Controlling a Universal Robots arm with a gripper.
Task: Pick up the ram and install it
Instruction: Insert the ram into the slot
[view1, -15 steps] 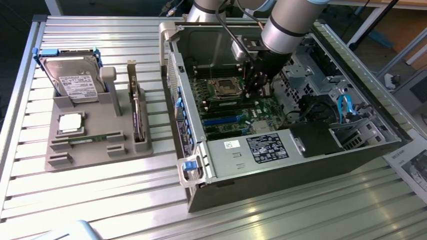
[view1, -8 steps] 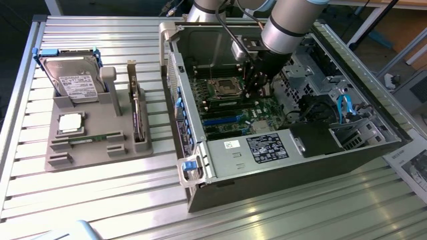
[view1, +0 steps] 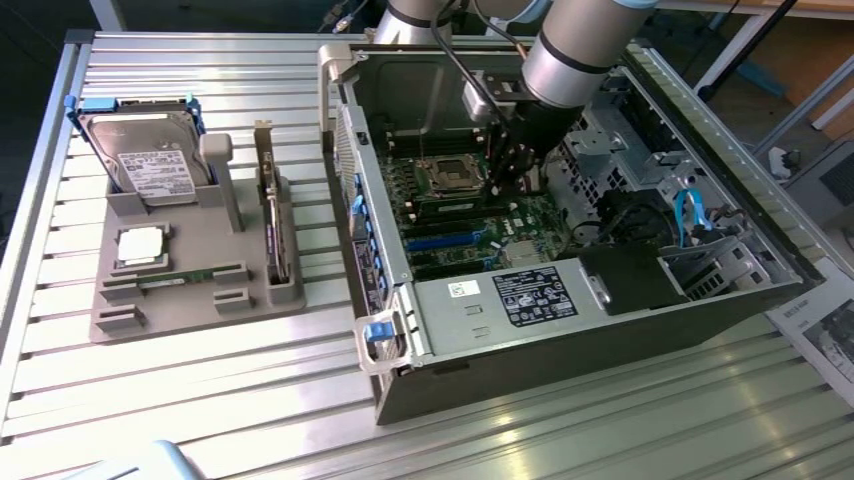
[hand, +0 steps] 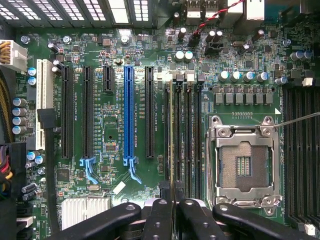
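Ram (hand: 173, 140) shows edge-on in the wrist view as a thin pale-green strip. It lies along the memory slot nearest the long black expansion slots, and its near end runs in between the two black fingertips (hand: 161, 217). The jaws are narrow, pinched on that end of the ram with almost no gap. I cannot tell whether the stick is fully seated or just at the slot's mouth. Three more dark memory slots (hand: 192, 140) lie just beside it, and past them is the open metal processor socket (hand: 243, 160). On the other side, a blue expansion slot (hand: 129, 115) stands among the black ones on the green motherboard (hand: 112, 150). In the exterior view the arm (view1: 574, 50) reaches down into the open computer case (view1: 534, 350), which lies on its side on the slatted metal bench (view1: 200, 400). The jaws are low over the motherboard, beside the socket. Well apart, toward the exterior view's left, a gray fixture (view1: 200, 300) sits on the bench. It holds a hard drive (view1: 154, 165) propped at its far end, a square silver processor chip (view1: 143, 245) lying flat, and a dark expansion card (view1: 271, 230) standing upright along its case-side edge.
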